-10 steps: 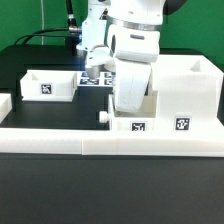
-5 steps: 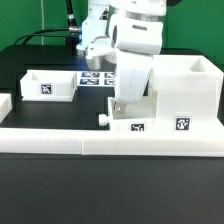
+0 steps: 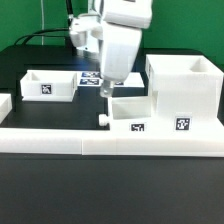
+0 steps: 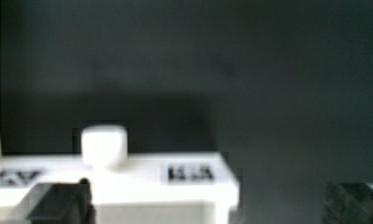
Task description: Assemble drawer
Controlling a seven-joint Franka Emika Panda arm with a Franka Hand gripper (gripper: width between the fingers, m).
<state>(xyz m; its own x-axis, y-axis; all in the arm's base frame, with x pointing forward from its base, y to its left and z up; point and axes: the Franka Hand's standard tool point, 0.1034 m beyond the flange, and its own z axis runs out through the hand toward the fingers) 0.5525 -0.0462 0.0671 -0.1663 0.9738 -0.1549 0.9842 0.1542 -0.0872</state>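
Observation:
The drawer's tall housing point(image 3: 186, 88) stands at the exterior view's right. One knobbed tray point(image 3: 132, 113) sits against its left side with its knob point(image 3: 103, 118) pointing left. A second tray point(image 3: 50, 85) stands at the far left. My gripper point(image 3: 104, 89) hangs above and to the left of the near tray, clear of it. In the wrist view the gripper point(image 4: 208, 205) is open and empty. Its dark fingers point(image 4: 58, 205) stand wide apart, with the tray's front point(image 4: 147, 175) and knob point(image 4: 103, 143) below them.
A long low white rail point(image 3: 60, 142) runs along the table's front. The marker board point(image 3: 90, 79) lies behind the gripper, between the two trays. Another white part shows at the left edge point(image 3: 4, 103). Black cables hang at the back.
The gripper has risen off the near tray and swung up and to the exterior view's left. The tray stays beside the housing.

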